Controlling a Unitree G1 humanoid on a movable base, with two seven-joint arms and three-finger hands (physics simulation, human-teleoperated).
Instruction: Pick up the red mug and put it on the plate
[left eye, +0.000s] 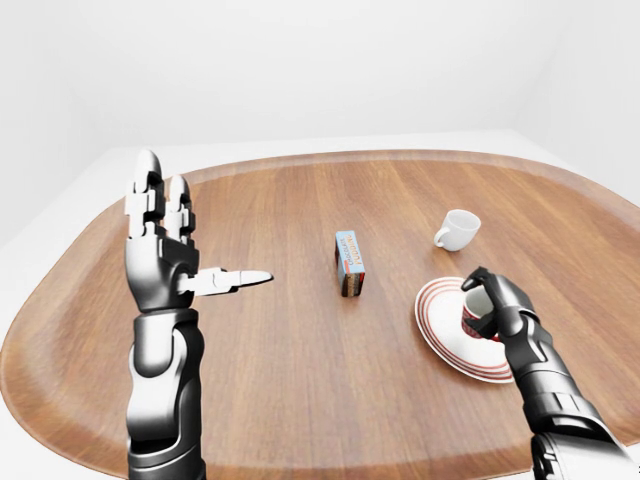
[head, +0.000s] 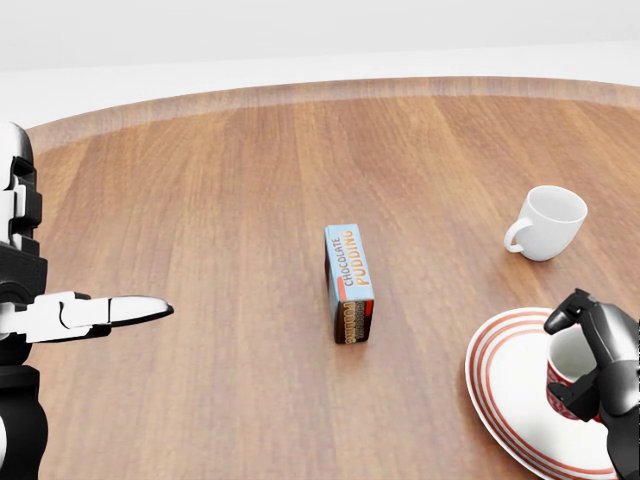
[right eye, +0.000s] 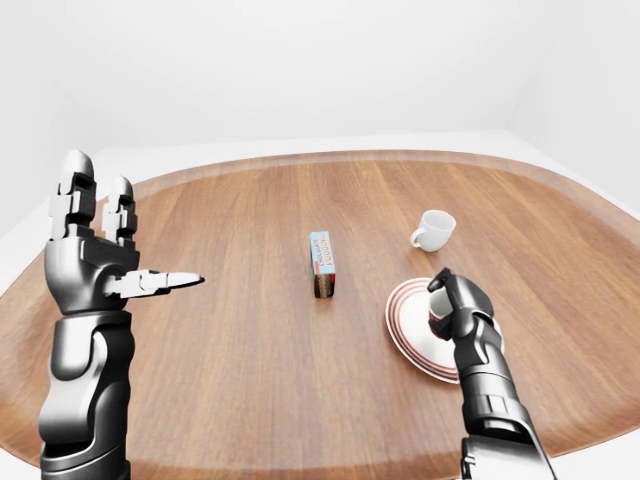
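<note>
Right hand (head: 592, 362) has its dark fingers curled round the red mug (head: 568, 372), which sits on the red-ringed white plate (head: 510, 380) at the near right of the wooden desk (left eye: 300, 340). Over on the left, the left hand (left eye: 160, 250) is raised above the desk, fingers straight up and thumb sticking out sideways, holding nothing. A chocolate pudding box (head: 349, 283) stands on edge mid-desk, and a white cup (head: 546, 223) stands upright just beyond the plate, apart from it.

Table (left eye: 300, 400): pudding box (head: 349, 283) centre; white cup (head: 545, 223) to its right, upright; plate (head: 510, 400) below cup; mug (head: 566, 372) on plate.
</note>
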